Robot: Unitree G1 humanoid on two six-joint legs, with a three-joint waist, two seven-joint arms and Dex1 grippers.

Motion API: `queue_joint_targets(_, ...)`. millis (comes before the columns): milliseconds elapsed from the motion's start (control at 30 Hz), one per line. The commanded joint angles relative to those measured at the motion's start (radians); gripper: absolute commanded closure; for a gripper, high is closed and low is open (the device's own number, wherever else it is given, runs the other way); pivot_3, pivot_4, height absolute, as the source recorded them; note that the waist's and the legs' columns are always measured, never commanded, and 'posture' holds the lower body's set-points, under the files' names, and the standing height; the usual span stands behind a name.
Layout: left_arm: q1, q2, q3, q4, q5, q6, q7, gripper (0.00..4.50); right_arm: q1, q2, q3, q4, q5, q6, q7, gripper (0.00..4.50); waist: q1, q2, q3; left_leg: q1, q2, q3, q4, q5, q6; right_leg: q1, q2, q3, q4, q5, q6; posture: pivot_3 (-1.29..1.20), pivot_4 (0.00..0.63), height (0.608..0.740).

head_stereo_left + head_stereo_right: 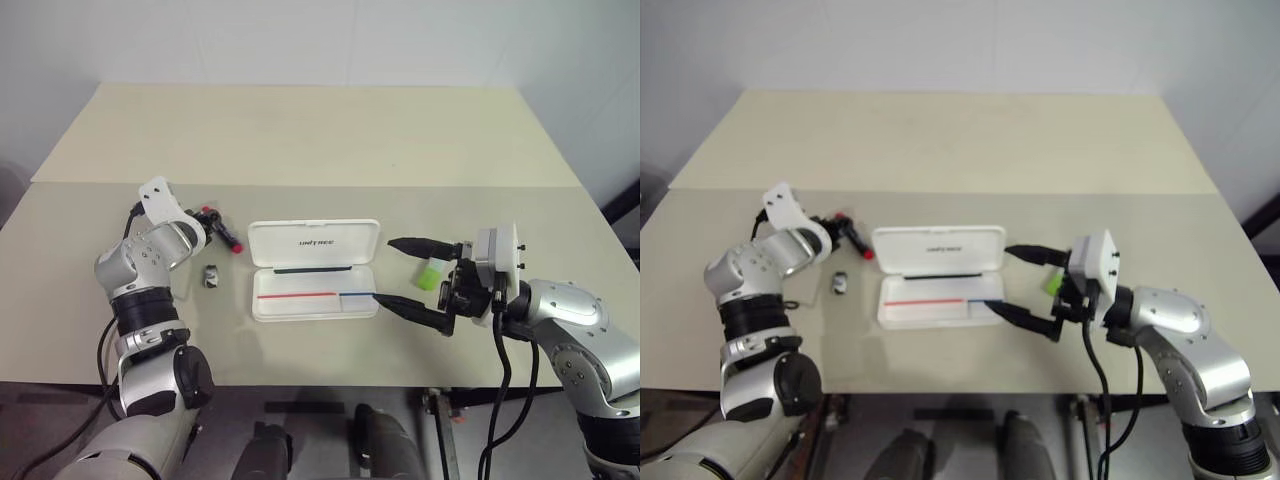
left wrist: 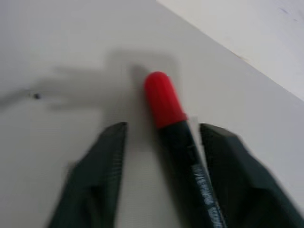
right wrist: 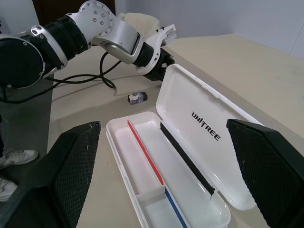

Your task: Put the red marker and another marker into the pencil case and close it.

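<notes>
The beige bench (image 1: 300,130) carries the white hard-plastic hinged pencil case (image 1: 314,270), lying open mid-frame. Right of it, the right gripper (image 1: 398,272) spreads its fingers wide, empty, before the light-green highlighter (image 1: 432,273). Left, the left gripper (image 2: 161,137) half-parts its fingers astride the red-capped, black-barrelled marker (image 2: 171,118); whether they touch it is unclear.

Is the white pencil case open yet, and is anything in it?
Open and empty: the white hard plastic hinged pencil case has its lid laid back flat on the beige table, and the tray with its red-and-blue stripe holds no marker.
</notes>
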Motion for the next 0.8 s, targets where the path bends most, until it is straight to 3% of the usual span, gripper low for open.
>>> queue_joint_targets(33,-0.014,0.000,0.001,0.049,-0.016,0.014,0.001,3.13,0.003,-0.003,-0.029,-0.042,0.011,-0.013,-0.009,0.00,0.004,-0.001,0.000,0.000,0.000,0.000,0.000,0.000,0.000,0.000,0.000,0.000,0.000,0.000,0.000,0.00,0.150,0.740)
queue_joint_targets(100,-0.020,0.005,0.002,0.069,-0.020,0.008,0.001,3.81,0.003,-0.002,-0.028,-0.041,0.009,-0.016,-0.011,0.00,0.003,-0.001,-0.001,0.000,0.000,0.000,0.000,0.000,0.000,0.000,0.000,0.000,0.000,0.000,0.000,0.00,0.150,0.740)
queue_joint_targets(133,-0.023,0.007,0.003,0.079,-0.022,0.004,0.001,3.89,0.002,-0.002,-0.027,-0.040,0.009,-0.017,-0.012,0.00,0.003,-0.001,-0.001,0.000,0.000,0.000,0.000,0.000,0.000,0.000,0.000,0.000,0.000,0.000,0.000,0.00,0.150,0.740)
queue_joint_targets(333,-0.035,0.019,0.007,0.097,-0.031,-0.005,0.005,3.89,0.008,-0.003,-0.029,-0.036,0.007,-0.023,-0.014,0.00,0.003,-0.001,-0.001,0.001,0.000,0.000,0.000,0.001,-0.001,0.001,0.000,0.000,0.000,0.000,0.000,0.00,0.150,0.740)
queue_joint_targets(500,-0.030,0.059,-0.030,0.003,-0.025,-0.029,-0.026,3.89,0.013,-0.006,-0.035,-0.035,0.006,-0.026,-0.015,0.00,0.002,-0.001,-0.001,0.001,0.000,0.000,0.000,0.001,-0.002,0.001,0.000,0.000,0.000,0.000,0.000,0.00,0.150,0.740)
queue_joint_targets(800,0.014,0.302,-0.165,-0.166,-0.009,-0.209,-0.314,3.89,0.017,-0.018,-0.054,-0.021,0.016,-0.023,-0.003,0.00,-0.018,-0.002,0.000,-0.003,0.000,0.000,-0.001,0.001,-0.002,-0.003,0.000,0.000,0.000,0.000,0.000,0.00,0.150,0.740)
